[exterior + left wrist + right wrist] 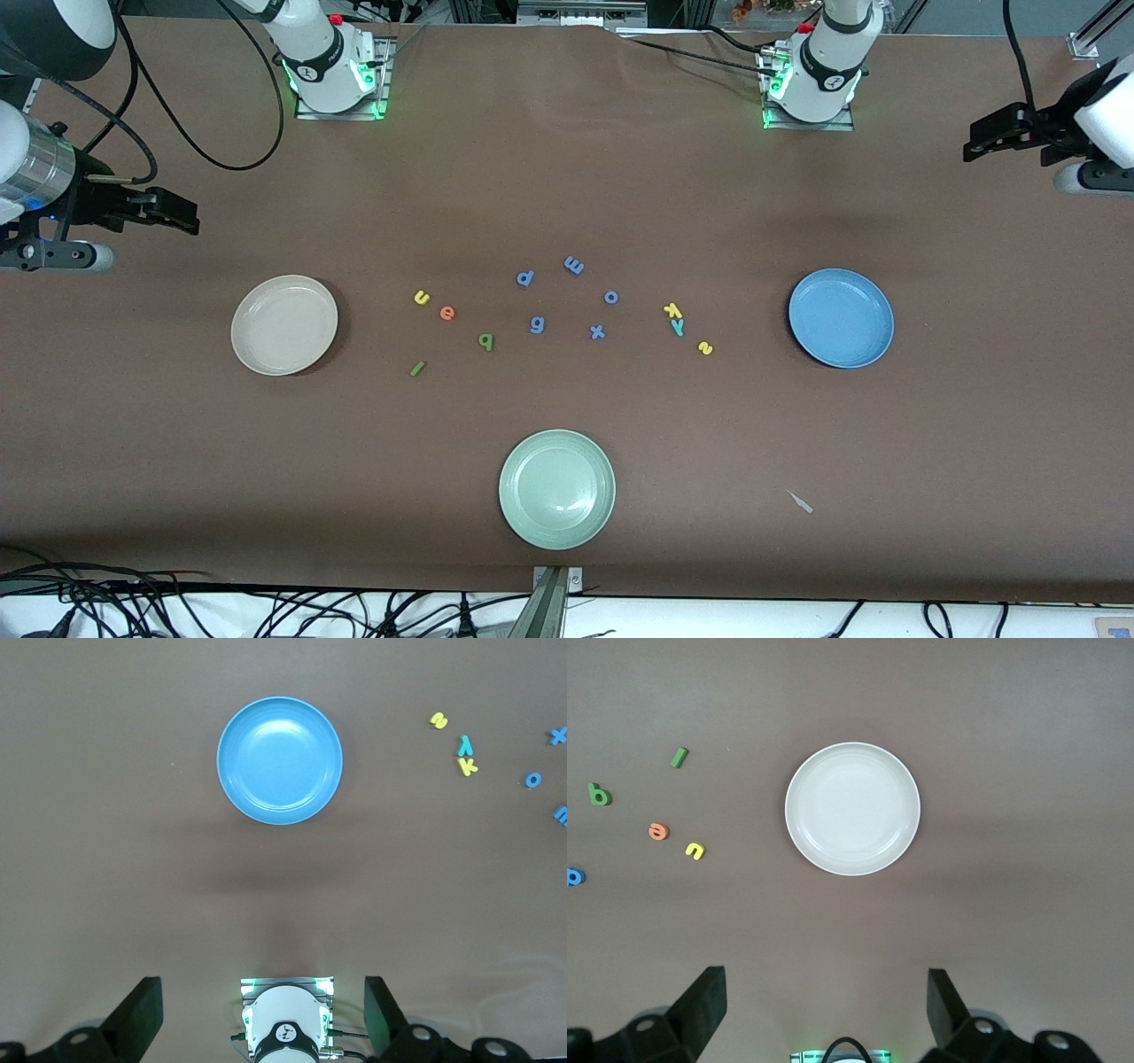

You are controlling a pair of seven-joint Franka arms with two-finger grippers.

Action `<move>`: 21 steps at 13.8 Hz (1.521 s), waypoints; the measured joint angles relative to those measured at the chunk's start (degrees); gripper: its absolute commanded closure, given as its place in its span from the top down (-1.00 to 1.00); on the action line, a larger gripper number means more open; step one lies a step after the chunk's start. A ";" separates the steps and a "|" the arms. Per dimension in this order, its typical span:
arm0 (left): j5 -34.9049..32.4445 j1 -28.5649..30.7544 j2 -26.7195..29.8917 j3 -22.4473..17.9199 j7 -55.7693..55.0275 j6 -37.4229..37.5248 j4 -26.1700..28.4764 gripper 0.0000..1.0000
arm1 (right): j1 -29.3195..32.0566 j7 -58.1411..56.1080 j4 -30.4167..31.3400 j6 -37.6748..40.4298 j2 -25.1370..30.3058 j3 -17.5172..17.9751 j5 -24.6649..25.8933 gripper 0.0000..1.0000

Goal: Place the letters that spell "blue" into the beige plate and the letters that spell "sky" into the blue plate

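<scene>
Both arms wait high at the ends of the bench (567, 177), nothing held. Left end effector (264, 1014) hangs with fingers spread wide above the left arm's end, looking down on the empty blue plate (841, 318). Right end effector (826, 1010) likewise spread wide, empty, over the right arm's end above the empty beige plate (284, 324). All letters lie loose on the bench between the two plates. Toward the beige plate: yellow u (422, 298), orange e (447, 313) just beside it, light green b (485, 341), dark green l (417, 368) nearest the front camera of the four. Toward the blue plate: yellow k (672, 309) touching teal y (678, 327), yellow s (705, 348) near them. Blue letters (537, 325) scattered in the middle. Pale green plate (556, 489) empty, nearest the front camera.
</scene>
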State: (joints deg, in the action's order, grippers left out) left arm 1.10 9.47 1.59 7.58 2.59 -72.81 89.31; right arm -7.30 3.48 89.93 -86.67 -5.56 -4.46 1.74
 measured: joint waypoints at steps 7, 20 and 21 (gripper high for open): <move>0.00 0.32 0.00 0.92 -0.03 0.01 0.00 1.00 | 0.00 -0.04 0.00 0.00 -0.01 0.00 0.00 1.00; 0.53 -0.81 -1.76 1.71 1.87 -6.16 5.85 1.00 | -0.03 -0.05 -0.01 -0.02 -0.03 0.03 0.00 1.00; 1.00 -1.32 -2.54 1.83 2.37 -9.71 8.69 1.00 | -0.07 -0.05 -0.01 -0.02 -0.04 0.06 0.00 1.00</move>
State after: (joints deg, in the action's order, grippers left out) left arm 2.10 8.15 -0.96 9.41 4.97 -82.53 98.00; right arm -7.37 3.43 89.92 -86.69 -5.60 -4.41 1.74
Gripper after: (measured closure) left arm 0.000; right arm 0.000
